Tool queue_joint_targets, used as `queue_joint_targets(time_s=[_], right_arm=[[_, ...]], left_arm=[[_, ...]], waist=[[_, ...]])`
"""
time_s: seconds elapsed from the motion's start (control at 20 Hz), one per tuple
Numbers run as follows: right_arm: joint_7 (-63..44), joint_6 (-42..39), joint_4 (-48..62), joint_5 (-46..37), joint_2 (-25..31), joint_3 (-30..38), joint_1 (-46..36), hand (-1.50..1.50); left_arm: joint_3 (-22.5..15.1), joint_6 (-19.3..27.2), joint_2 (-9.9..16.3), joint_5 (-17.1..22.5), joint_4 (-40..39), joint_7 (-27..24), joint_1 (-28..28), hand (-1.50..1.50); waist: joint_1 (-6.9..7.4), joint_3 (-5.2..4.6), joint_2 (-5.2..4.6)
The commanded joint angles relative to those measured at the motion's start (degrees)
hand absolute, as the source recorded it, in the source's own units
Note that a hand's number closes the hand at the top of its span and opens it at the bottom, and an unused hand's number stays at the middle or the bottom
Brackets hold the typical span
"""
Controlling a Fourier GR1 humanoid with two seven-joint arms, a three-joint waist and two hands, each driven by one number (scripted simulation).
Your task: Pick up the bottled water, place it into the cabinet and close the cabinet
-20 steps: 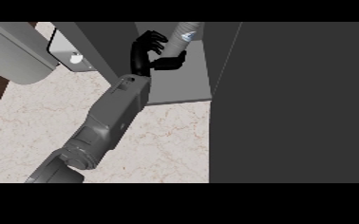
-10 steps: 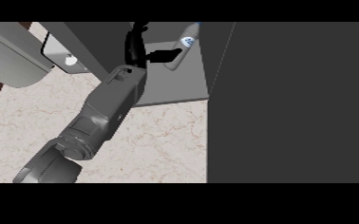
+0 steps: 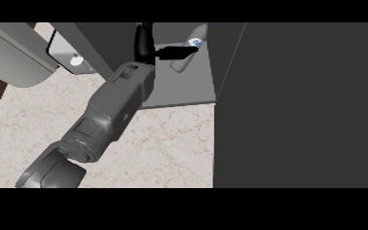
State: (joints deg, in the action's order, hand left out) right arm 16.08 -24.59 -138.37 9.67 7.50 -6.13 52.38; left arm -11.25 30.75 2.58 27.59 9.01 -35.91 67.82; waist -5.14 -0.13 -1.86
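At the top centre of the frame, a hand (image 3: 152, 48) reaches into the open cabinet (image 3: 179, 85), its thumb laid across the bottle (image 3: 188, 53) and its fingers rising out of sight past the upper edge, but the bottle is no longer pinched. The forearm enters from the lower left, which suggests the left arm, though no second hand appears for comparison. The bottle leans inside the cabinet, cap toward the top of the frame and base toward the shelf floor, just beside the dark door (image 3: 287, 102) that fills the right half of the picture. To finish the placing well, the hand should draw straight back along the forearm's line so the bottle is not knocked over; the door remains to be swung shut. Against the frame half a second ago, the hand sits slightly farther right and the thumb lies more level across the bottle, which keeps its tilt. A pale rounded object and the marbled counter (image 3: 165, 141) fill the left.
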Motion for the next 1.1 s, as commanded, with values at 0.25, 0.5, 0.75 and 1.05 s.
queue_joint_targets(time_s=[0.25,0.5,0.75,1.05], right_arm=[[-5.3,1.1,-7.3,3.3,-0.4,-1.6,3.2,-1.50],[-4.2,0.3,-7.0,4.1,-0.4,-1.0,4.5,-1.50],[-5.8,2.3,-6.8,1.2,-2.3,-4.0,3.1,-1.50],[-6.2,2.7,-5.3,2.4,-1.8,-2.6,0.7,-1.50]], left_arm=[[3.0,-9.8,-1.6,1.7,3.0,-4.0,0.0,-1.50],[1.5,-9.5,-2.5,2.2,6.2,-3.2,-3.1,-1.50],[-2.5,-8.2,-2.6,4.2,14.9,0.1,-8.6,-1.50],[-7.6,-14.2,-2.6,6.8,26.0,-1.0,-19.0,-1.50]], waist=[[2.60,0.06,1.19],[3.23,0.11,1.78],[4.09,0.10,2.24],[5.00,0.10,2.18]])
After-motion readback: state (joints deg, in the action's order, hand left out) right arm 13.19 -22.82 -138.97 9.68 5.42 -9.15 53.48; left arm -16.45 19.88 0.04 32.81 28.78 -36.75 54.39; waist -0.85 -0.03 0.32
